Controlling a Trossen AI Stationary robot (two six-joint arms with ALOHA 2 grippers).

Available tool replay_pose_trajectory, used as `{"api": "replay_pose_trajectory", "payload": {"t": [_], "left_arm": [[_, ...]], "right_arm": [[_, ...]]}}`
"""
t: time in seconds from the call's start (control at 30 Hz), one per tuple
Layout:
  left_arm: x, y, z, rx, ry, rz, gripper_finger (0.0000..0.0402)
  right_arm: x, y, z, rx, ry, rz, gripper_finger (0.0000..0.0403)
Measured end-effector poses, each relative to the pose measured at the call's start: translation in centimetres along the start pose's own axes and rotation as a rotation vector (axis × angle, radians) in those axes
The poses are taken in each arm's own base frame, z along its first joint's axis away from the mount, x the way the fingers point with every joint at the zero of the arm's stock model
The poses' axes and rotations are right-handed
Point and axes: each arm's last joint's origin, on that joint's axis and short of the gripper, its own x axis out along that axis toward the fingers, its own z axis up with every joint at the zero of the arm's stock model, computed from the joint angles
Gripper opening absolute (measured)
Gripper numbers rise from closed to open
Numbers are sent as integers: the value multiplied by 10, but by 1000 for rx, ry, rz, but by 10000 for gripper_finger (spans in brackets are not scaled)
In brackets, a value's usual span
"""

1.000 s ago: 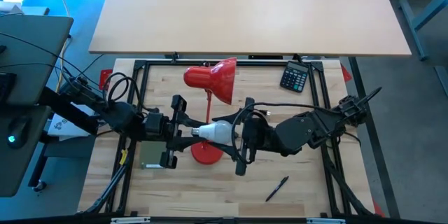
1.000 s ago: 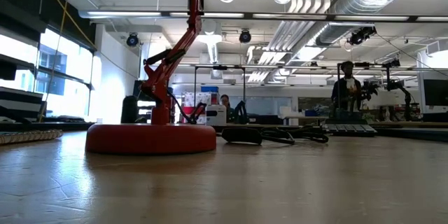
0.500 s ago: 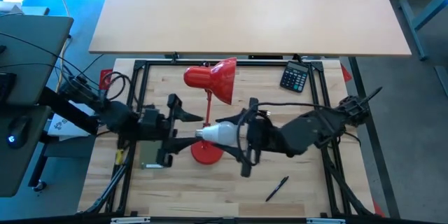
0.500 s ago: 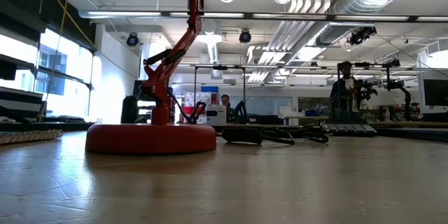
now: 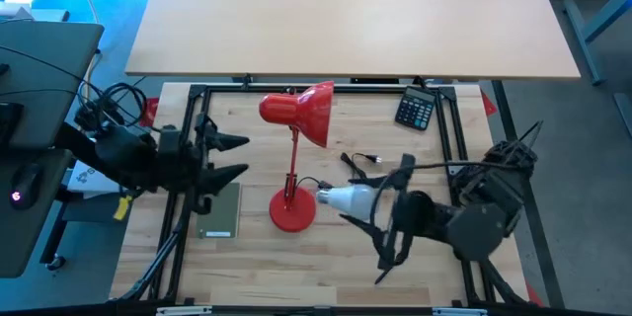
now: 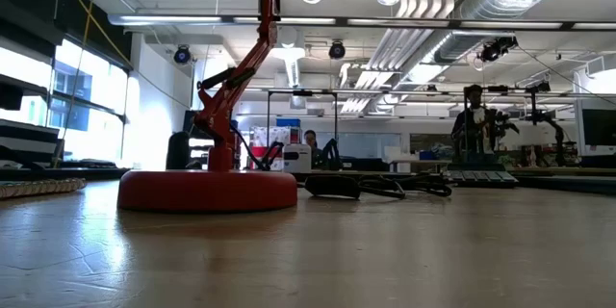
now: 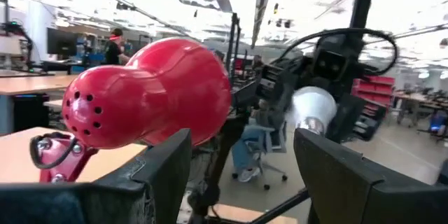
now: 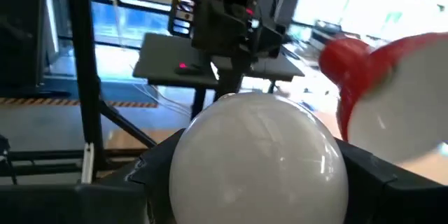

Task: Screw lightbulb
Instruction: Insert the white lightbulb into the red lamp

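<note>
Left hand (image 5: pixel 240 154) now off one lightbulb (image 5: pixel 346 197), right hand (image 5: pixel 378 219) gripping.

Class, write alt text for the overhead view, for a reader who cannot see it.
The right hand holds a white lightbulb beside the base of a red desk lamp on a wooden table. The left hand hangs open, apart, near the table's left edge.

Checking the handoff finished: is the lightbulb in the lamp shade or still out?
Out. The lightbulb sits in the right claw, apart from the red lamp shade.
</note>
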Motion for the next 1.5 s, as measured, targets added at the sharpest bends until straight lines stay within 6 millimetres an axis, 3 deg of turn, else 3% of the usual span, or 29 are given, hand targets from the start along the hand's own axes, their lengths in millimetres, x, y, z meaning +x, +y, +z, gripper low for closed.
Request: {"api": "replay_pose_trajectory", "payload": {"t": [0.2, 0.33, 0.53, 0.7, 0.87, 1.03, 1.23, 1.37, 1.5], "left_arm": [[16, -1, -12, -41, 18, -2, 237], [26, -2, -21, -61, 35, 17, 237], [37, -1, -29, -112, 44, 43, 237], [43, 2, -26, -170, -7, 66, 236], [49, 6, -25, -205, -46, 90, 236], [58, 12, -30, -236, -47, 129, 236], [68, 27, -31, -249, -63, 144, 236], [72, 34, -30, -242, -75, 146, 236], [73, 38, -28, -239, -89, 158, 236]], "right_arm": [[-13, -11, -26, 0, 141, -130, 251], [-32, -31, -36, 31, 191, -201, 251], [-66, -61, -32, 22, 131, -233, 251], [-81, -85, -29, -52, 133, -210, 251], [-82, -96, -31, -203, 178, -172, 251], [-71, -103, -40, -321, 243, -155, 251], [-57, -125, -41, -308, 170, -109, 251], [-50, -156, -41, -250, -31, -64, 251], [-57, -195, -54, -283, -121, -219, 251]]}}
